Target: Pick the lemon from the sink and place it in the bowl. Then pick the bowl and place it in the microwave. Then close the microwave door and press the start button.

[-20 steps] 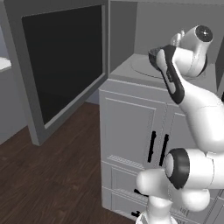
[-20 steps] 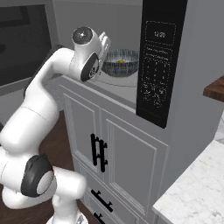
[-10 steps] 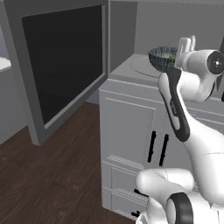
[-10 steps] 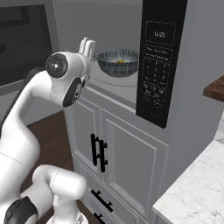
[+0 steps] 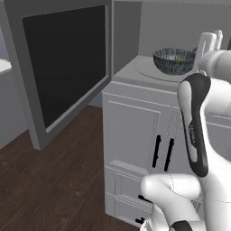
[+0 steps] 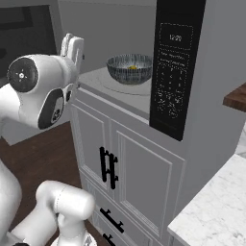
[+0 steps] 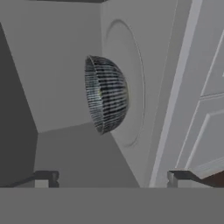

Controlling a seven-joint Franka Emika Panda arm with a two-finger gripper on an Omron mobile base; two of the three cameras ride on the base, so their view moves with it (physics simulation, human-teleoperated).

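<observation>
Left base view: microwave door swung wide open, bowl on the turntable plate inside the microwave, lemon a yellow speck in it. Right base view: bowl in the cavity left of the control panel, gripper outside, apart from it. Hand view: fingertips spread wide, holding nothing, bowl well ahead.
</observation>
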